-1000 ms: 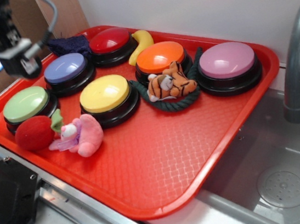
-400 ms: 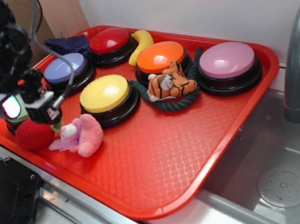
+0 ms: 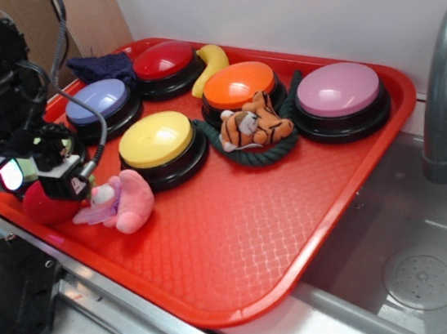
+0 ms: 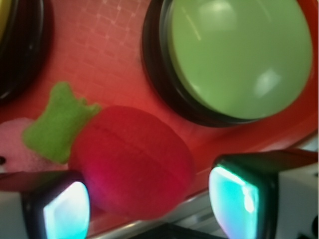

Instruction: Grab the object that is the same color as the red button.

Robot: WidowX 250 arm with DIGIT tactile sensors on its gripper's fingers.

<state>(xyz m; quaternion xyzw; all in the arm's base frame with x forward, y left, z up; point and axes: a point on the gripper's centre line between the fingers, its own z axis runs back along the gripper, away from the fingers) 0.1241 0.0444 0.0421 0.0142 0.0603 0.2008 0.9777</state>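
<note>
**Gripper poised over the red plush**

Beside the green button, at the tray's near-left edge, the red plush ball is seen, matching the red button far behind. The gripper is held spread above it, nothing grasped, so both fingers can be lowered astride it

We count six dome buttons, three plush toys, one banana, one rope ring, one dark cloth.
</note>
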